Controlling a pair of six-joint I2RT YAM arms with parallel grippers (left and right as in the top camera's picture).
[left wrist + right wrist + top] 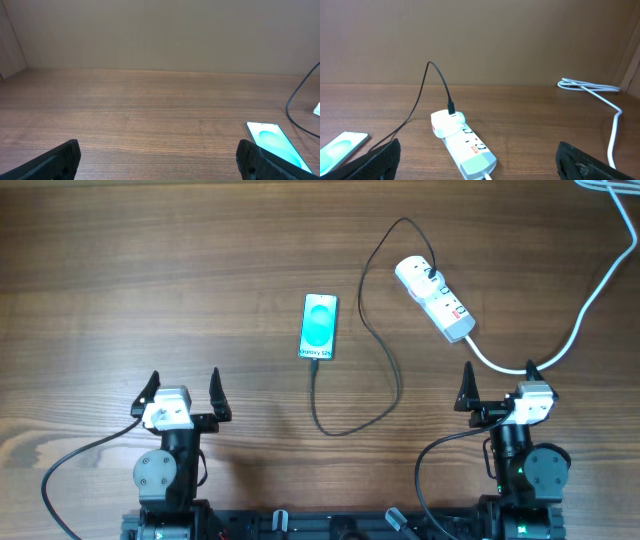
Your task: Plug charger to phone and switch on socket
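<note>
The phone lies flat mid-table with its teal screen up; it also shows in the left wrist view and the right wrist view. The charger's thin black cable loops from the white plug down and back up to the phone's bottom edge, where its tip meets the phone. The plug sits in the white socket strip, also seen in the right wrist view. My left gripper is open and empty near the front left. My right gripper is open and empty, in front of the strip.
The strip's thick white cord runs right and up to the table's far right corner, and shows in the right wrist view. The robots' own black cables trail by the bases at the front edge.
</note>
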